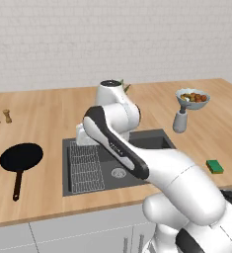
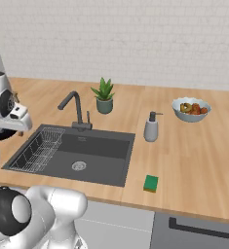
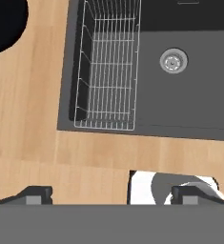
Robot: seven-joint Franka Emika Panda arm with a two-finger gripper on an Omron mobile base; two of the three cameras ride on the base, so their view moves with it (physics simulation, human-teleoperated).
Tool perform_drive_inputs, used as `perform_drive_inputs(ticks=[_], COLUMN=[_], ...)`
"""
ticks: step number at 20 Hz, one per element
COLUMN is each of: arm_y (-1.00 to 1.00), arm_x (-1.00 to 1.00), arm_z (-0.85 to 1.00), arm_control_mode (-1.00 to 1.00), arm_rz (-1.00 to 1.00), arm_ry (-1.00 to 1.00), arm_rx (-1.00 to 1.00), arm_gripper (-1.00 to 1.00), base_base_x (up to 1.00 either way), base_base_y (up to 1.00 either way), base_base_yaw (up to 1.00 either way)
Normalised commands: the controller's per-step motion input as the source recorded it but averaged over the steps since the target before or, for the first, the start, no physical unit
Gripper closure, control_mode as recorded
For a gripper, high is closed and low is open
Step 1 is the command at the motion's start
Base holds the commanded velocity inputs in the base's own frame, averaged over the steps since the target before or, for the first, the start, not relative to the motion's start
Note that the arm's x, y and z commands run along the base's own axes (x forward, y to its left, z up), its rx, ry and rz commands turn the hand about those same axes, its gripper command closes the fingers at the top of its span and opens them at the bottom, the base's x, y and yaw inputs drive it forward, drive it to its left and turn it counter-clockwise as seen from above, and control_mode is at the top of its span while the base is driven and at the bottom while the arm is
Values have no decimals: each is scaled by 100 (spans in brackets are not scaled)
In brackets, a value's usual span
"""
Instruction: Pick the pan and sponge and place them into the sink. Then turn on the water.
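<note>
A wooden counter (image 1: 48, 123) runs under a white brick wall, its dark grey sink (image 2: 104, 146) dry and holding neither of the two items meant for it, its wire grid rack (image 2: 35, 151) filling the left end and the round drain (image 2: 78, 166) bare; no stream falls from the tall faucet (image 2: 72, 108). The white arm arches over the basin with its gripper (image 3: 112, 194) spread about as wide as it goes and holding nothing, hovering over the basin's front-left corner. The black frying pan (image 1: 20, 158) lies flat on the counter left of the sink, well apart from it, its thin brown handle (image 1: 17, 186) pointing at the front edge. A grab on that slim handle would likely let the pan swing or slip, and a low carry could clip the sink rim or rack. The green sponge (image 1: 215, 166) sits right of the basin near the counter's front edge, where a nudge might send it off. Open wood surrounds both; the soap dispenser (image 2: 151, 127), fruit bowl (image 2: 191, 109) and potted plant (image 2: 104, 96) stand clear behind.
</note>
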Motion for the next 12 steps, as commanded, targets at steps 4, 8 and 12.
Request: perform_drive_inputs(ticks=[4, 8, 12], arm_y=[100, 97, 82], arm_x=[0, 4, 13], arm_z=[-26, -32, -41], arm_control_mode=[-100, -100, -100], arm_rz=[0, -1, -2], arm_ry=[26, 5, 0], arm_rx=[0, -2, -3], arm_gripper=[-100, -100, -100], base_base_x=[0, 0, 0], base_base_y=[0, 0, 0], base_base_yaw=[0, 0, 0])
